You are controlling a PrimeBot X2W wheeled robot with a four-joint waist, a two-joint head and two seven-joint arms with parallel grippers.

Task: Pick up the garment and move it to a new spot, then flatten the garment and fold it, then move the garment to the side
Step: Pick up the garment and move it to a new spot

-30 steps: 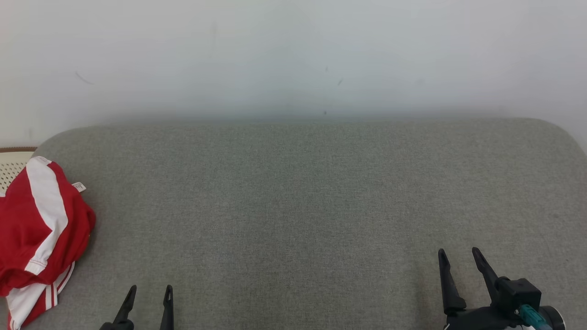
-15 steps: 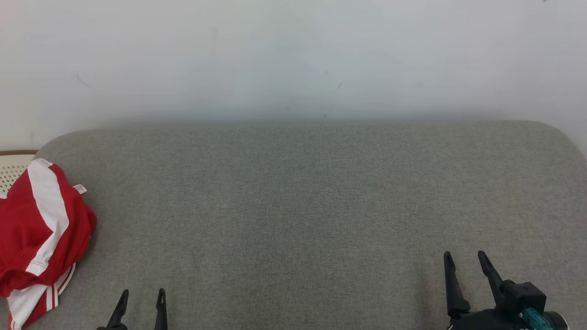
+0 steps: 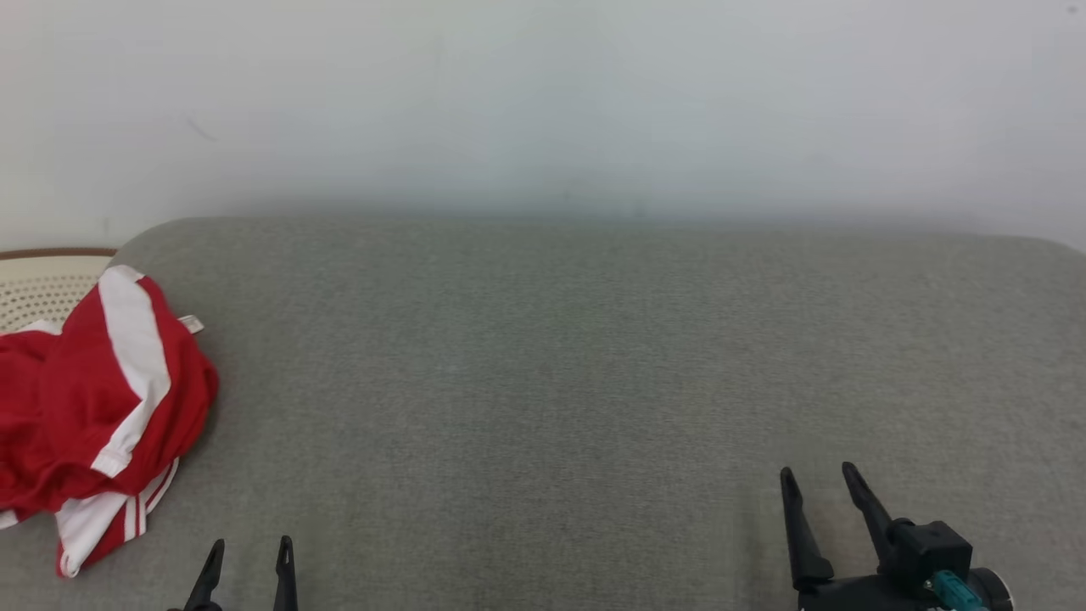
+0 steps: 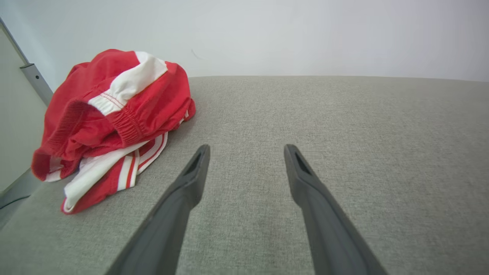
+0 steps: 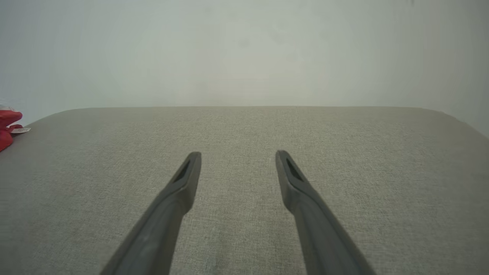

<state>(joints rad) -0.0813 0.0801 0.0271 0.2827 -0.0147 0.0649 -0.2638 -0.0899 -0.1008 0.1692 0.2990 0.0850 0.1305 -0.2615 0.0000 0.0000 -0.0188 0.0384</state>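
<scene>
A crumpled red garment (image 3: 93, 407) with white stripes lies at the left end of the grey padded surface (image 3: 560, 382). The left wrist view has the garment (image 4: 114, 114) up and to the left of my fingers, apart from them. My left gripper (image 3: 249, 547) stands open near the front edge, just right of the garment, holding nothing. Far to the right, my right gripper (image 3: 819, 479) is open over bare fabric. In the right wrist view a sliver of the garment (image 5: 7, 128) sits at the left edge, and my right gripper (image 5: 237, 154) holds nothing.
A pale perforated basket (image 3: 42, 284) with a brown rim sits behind the garment at the far left. A white wall (image 3: 543, 102) rises right behind the surface. A grey metal post (image 4: 36, 82) stands left of the garment in the left wrist view.
The head camera has swung left, so the whole scene has shifted right and more of the garment shows. Both grippers stay open and low at the front edge.
</scene>
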